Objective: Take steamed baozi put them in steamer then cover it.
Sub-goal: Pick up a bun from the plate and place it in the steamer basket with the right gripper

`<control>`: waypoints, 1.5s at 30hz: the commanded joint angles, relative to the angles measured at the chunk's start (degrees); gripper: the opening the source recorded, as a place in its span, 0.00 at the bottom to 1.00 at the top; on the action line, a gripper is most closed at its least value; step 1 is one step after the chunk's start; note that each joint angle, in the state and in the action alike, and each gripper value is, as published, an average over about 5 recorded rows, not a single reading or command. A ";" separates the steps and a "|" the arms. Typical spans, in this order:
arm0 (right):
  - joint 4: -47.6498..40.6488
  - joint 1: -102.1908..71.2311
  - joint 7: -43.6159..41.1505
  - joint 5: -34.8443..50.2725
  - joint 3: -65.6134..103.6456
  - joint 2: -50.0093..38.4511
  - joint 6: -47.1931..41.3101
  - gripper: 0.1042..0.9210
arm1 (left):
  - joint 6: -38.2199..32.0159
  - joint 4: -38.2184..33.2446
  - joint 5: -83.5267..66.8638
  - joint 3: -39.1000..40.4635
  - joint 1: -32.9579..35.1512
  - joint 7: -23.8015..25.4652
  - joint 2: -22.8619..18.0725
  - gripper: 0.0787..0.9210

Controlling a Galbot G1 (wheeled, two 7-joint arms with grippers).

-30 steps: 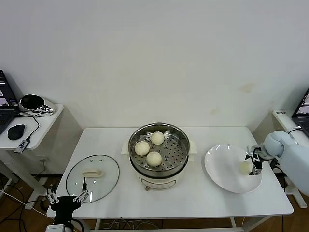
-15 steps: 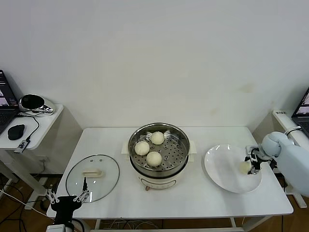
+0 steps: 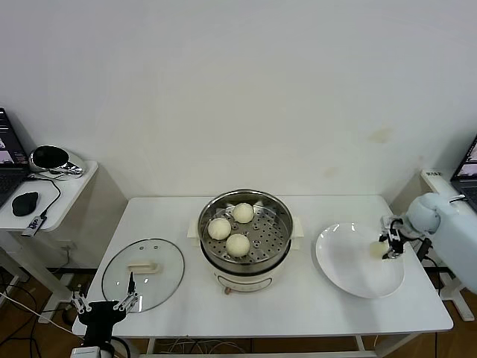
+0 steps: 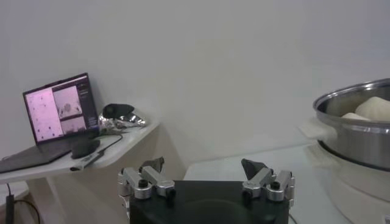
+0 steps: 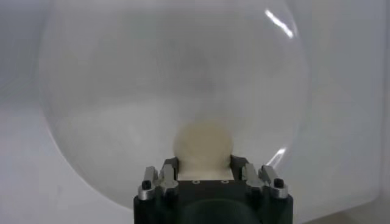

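Fourth baozi [image 3: 380, 249] sits pinched in the right gripper [image 3: 389, 247], over the white plate's [image 3: 350, 261] far-right edge. Steamer [image 3: 245, 233], just left of the plate, holds three buns. Cover [image 3: 143, 273] lies flat left of the steamer; left gripper [image 3: 104, 306] near it, fingers spread.

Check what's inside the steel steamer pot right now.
Three cream-white round baozi sit on the perforated steel tray inside the shiny round steamer pot. Anything beneath the tray is hidden. The fourth bun is in the right tool over the white plate.

Head camera overlooks table [image 3: 313, 298] (wrist cameras close).
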 commanded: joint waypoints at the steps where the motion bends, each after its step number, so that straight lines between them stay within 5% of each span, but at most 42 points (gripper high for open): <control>1: 19.11 24.29 0.27 17.56 -20.12 -6.29 -9.12 0.54 | 0.11 0.01 0.00 0.54 -0.37 0.02 0.18 0.88; 8: 28.53 45.31 3.82 33.05 -37.75 -0.64 -16.99 0.55 | 0.10 -0.25 -0.17 0.60 -0.44 0.01 0.83 0.88; 20: 27.29 44.13 12.90 47.64 -41.49 16.56 -27.10 0.56 | 0.01 -0.48 0.18 0.86 -0.46 -0.02 -0.09 0.88; 31: 16.05 34.90 15.80 43.27 -41.21 25.32 -29.85 0.56 | -0.01 -1.42 0.11 0.03 -0.24 -0.02 -0.92 0.88; 45: 12.29 28.68 15.36 37.41 -39.99 26.28 -30.04 0.56 | -0.05 -0.28 -0.10 -0.07 -1.32 0.00 -0.64 0.88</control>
